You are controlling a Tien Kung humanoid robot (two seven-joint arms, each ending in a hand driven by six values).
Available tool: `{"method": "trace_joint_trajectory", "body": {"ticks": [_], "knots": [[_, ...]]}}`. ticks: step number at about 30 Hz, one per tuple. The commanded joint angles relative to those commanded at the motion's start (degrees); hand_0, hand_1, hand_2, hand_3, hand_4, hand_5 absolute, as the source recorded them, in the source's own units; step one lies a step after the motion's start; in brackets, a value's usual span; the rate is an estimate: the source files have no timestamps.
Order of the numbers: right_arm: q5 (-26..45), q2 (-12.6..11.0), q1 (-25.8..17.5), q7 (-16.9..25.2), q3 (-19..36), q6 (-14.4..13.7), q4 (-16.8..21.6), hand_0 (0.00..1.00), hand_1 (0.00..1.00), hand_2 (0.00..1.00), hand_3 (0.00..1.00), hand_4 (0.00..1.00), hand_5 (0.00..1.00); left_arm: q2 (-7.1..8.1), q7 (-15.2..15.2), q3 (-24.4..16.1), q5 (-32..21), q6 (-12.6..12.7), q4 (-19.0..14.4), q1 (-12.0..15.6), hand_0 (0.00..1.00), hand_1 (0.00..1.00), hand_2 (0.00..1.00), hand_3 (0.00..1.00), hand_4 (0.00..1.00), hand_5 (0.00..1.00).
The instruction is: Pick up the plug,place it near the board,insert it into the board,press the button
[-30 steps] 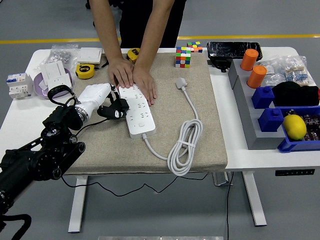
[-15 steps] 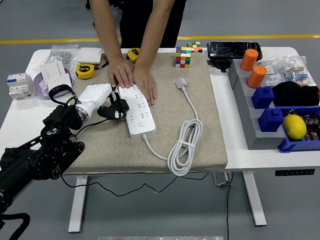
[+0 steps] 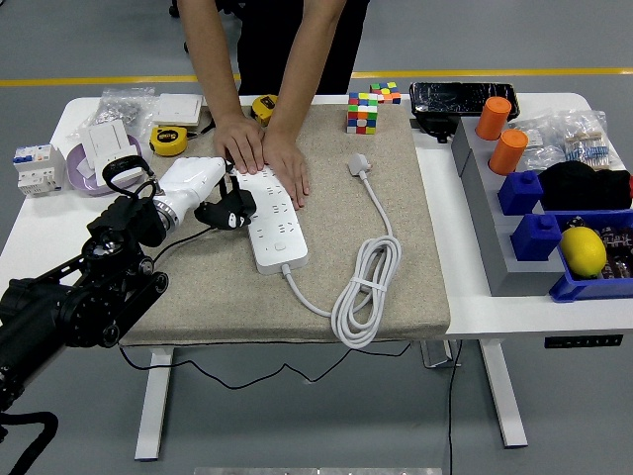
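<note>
**Left hand at the board's edge, grey-white plug lying apart on the mat**

A white, long rectangular board (image 3: 271, 224) with rows of sockets is lying on a coarse beige fabric mat (image 3: 396, 247) that is covering the middle of the white bench (image 3: 465, 297). Its smooth white cable (image 3: 366, 282) is running off the near end and bunching into a tied coil, then stretching up to the small grey-white plug (image 3: 358, 163), which is resting flat on the mat, well apart from the board.

The left hand (image 3: 213, 198) (glossy white shell, black fingers) is reaching in from the lower left on a black jointed arm. Its fingers (image 3: 235, 206) are curling narrowly against the board's left edge, holding a black plug.

A person's hands (image 3: 262, 153) are pressing flat on the board's far end.
</note>
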Motion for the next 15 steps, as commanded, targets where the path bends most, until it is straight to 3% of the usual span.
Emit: {"method": "trace_joint_trajectory", "body": {"ticks": [11,15], "knots": [[0.15,-0.12,-0.01,0.01,0.04,-0.02,0.00,0.620,0.581,0.612,0.537,0.884,0.589,2.03,1.25,3.45,1.54,-5.01,-1.43,-2.54,0.741,0.665,0.451,0.416,0.444,0.002],[0.26,-0.23,0.14,0.04,-0.04,-0.04,0.00,0.618,0.582,0.612,0.537,0.884,0.590,2.29,1.28,4.09,1.62,-5.66,-1.69,-3.02,0.741,0.669,0.455,0.414,0.443,0.002]]}}
